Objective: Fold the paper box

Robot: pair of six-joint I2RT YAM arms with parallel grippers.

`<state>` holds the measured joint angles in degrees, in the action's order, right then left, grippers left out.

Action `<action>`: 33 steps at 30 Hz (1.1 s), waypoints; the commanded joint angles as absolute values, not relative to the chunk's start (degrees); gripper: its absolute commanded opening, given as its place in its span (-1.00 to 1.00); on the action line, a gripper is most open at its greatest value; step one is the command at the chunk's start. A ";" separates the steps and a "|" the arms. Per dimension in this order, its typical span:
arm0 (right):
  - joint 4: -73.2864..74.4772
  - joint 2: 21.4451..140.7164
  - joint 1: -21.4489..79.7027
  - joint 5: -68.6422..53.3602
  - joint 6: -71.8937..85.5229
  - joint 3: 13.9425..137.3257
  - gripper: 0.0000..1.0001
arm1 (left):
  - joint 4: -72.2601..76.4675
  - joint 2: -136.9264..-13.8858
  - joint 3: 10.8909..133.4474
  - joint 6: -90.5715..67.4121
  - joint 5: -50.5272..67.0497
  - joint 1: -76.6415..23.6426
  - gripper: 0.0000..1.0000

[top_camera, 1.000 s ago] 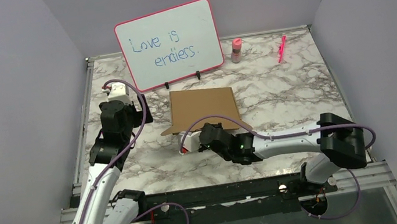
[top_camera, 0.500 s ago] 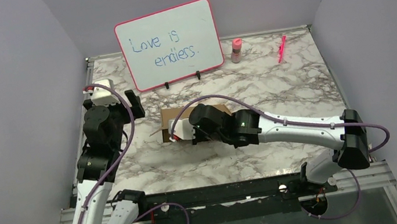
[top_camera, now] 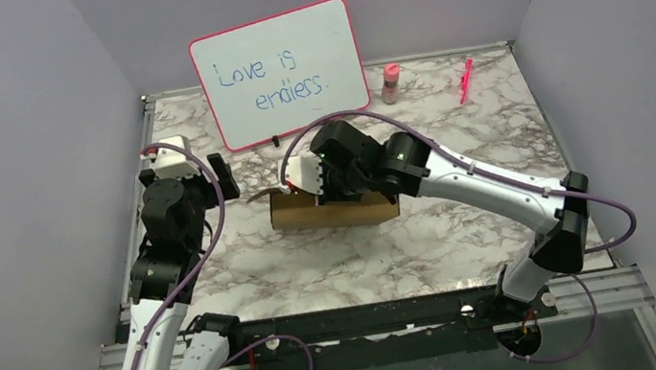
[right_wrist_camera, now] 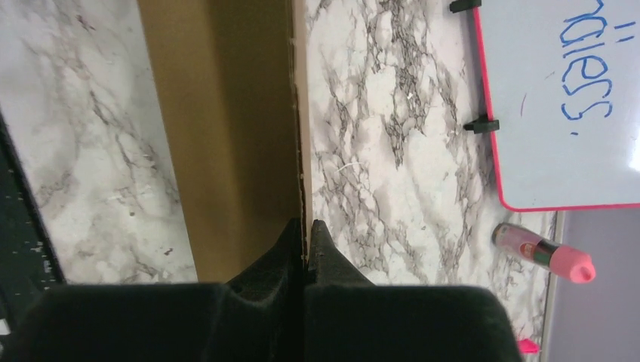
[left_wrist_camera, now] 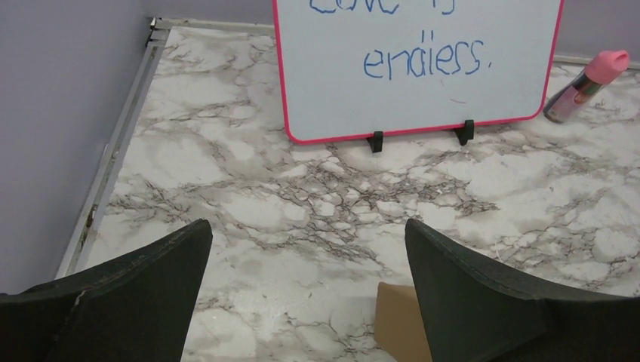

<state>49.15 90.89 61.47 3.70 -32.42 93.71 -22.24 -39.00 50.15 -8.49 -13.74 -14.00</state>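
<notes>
The right pincer (right_wrist_camera: 306,240) pinches the top edge of the paper box (top_camera: 328,212), which stands up in the middle of the tabletop (top_camera: 455,148). The left pincer (left_wrist_camera: 308,226), on the left, is spread wide and holds nothing.

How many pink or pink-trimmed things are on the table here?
3: the pink-framed whiteboard at the back, the pink-capped bottle just right of it, and the pen farther right. Others may be hidden from view.
</notes>
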 commanded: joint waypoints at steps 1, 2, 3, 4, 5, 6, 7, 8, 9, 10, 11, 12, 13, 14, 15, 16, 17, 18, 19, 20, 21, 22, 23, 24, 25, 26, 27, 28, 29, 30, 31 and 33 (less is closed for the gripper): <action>53.35 95.75 59.82 0.30 -34.91 96.40 -0.98 | -20.05 -38.75 47.01 -8.02 -15.07 -14.24 0.98; 53.44 96.82 59.26 0.32 -35.31 97.08 -0.98 | -19.58 -38.88 46.38 -8.00 -15.11 -14.24 0.98; 53.56 97.80 58.86 0.27 -35.74 97.77 -0.98 | -19.15 -38.97 45.88 -8.00 -15.17 -14.24 0.98; 53.63 98.70 58.40 0.29 -36.18 98.39 -0.98 | -18.87 -39.13 45.45 -7.82 -15.27 -14.24 0.98; 53.42 99.56 57.92 0.46 -36.66 98.89 -0.98 | -18.59 -39.31 45.05 -7.65 -15.47 -14.24 0.98; 52.96 100.17 57.47 0.69 -37.29 99.13 -0.98 | -18.18 -39.39 44.54 -7.53 -15.73 -14.24 0.98; 52.51 100.79 57.00 1.05 -37.95 99.27 -0.98 | -17.81 -39.50 44.03 -7.44 -15.86 -14.24 0.98; 52.17 101.38 56.57 1.43 -38.86 99.56 -0.98 | -17.43 -39.65 43.62 -7.38 -15.86 -14.24 0.98; 51.86 102.13 56.18 1.69 -39.45 99.97 -0.95 | -17.14 -39.82 43.26 -7.30 -15.62 -14.24 0.98; 51.86 103.00 55.83 2.07 -39.87 100.69 -0.89 | -16.92 -39.91 42.95 -7.19 -15.29 -14.24 0.98; 51.97 103.81 55.59 2.37 -40.36 101.43 -0.83 | -16.86 -40.02 42.79 -7.06 -15.07 -14.28 0.98; 52.09 104.61 55.41 2.57 -40.84 102.31 -0.77 | -16.81 -39.96 42.60 -6.88 -14.99 -14.24 0.98; 51.99 105.32 55.26 2.79 -41.39 102.96 -0.73 | -16.75 -40.02 42.53 -6.63 -15.02 -14.24 0.98; 51.66 105.86 55.13 2.89 -42.01 103.51 -0.70 | -16.78 -39.92 42.42 -6.48 -14.95 -14.24 0.98; 51.23 106.31 55.03 3.01 -42.53 103.80 -0.68 | -16.79 -39.98 42.37 -6.36 -14.88 -14.24 0.98; 50.51 106.56 54.94 3.30 -43.02 104.11 -0.66 | -16.71 -39.90 42.30 -6.19 -14.56 -14.24 0.98; 49.91 106.89 54.93 3.58 -43.38 104.23 -0.63 | -16.45 -39.85 42.16 -5.89 -14.10 -14.24 0.98; 49.43 107.06 54.93 3.85 -43.56 104.42 -0.59 | -16.37 -39.92 42.06 -5.79 -13.58 -14.24 0.98; 49.32 107.21 54.85 4.11 -43.59 104.72 -0.52 | -16.31 -39.92 41.92 -5.71 -13.19 -14.24 0.98; 49.31 107.22 54.85 4.39 -43.49 105.02 -0.46 | -16.18 -39.91 41.81 -5.64 -12.71 -14.24 0.98; 49.12 107.12 54.84 4.59 -43.37 105.18 -0.42 | -16.08 -39.88 41.73 -5.57 -12.34 -14.24 0.98; 48.78 106.71 54.84 4.76 -43.10 105.13 -0.40 | -16.06 -39.90 41.64 -5.49 -12.00 -14.24 0.98; 48.01 106.16 54.84 4.87 -42.86 104.78 -0.34 | -16.00 -39.88 41.59 -5.29 -11.56 -14.26 0.98; 47.17 105.36 54.84 4.88 -42.65 104.35 -0.24 | -15.95 -39.90 41.53 -5.14 -11.09 -14.25 0.98; 46.37 104.52 54.84 4.88 -42.51 103.80 -0.11 | -15.87 -39.84 41.56 -4.94 -10.30 -14.24 0.98; 45.54 103.65 54.84 4.83 -42.19 103.29 0.00 | -15.77 -39.87 41.50 -4.62 -9.54 -14.26 0.98; 44.80 102.34 54.84 4.94 -41.88 102.90 0.08 | -15.69 -39.79 41.55 -4.46 -8.74 -14.24 0.98; 43.96 101.20 54.84 4.89 -41.53 102.18 0.15 | -15.65 -39.77 41.60 -4.28 -8.13 -14.24 0.98; 43.07 100.18 54.84 4.84 -41.17 101.44 0.21 | -15.65 -39.68 41.77 -4.09 -7.58 -14.29 0.98; 42.09 98.93 54.84 5.03 -40.83 100.57 0.29 | -15.64 -39.73 41.91 -3.91 -7.13 -14.24 0.98; 40.88 97.58 54.84 5.32 -40.37 99.46 0.33 | -15.64 -39.74 42.03 -3.81 -6.81 -14.24 0.98; 38.40 94.79 54.77 6.10 -39.03 96.94 0.39 | -15.62 -39.86 42.37 -3.61 -5.93 -14.24 0.98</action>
<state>44.31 101.03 54.68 4.86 -41.21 100.25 -17.41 -40.21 42.06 -5.04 -9.61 -14.00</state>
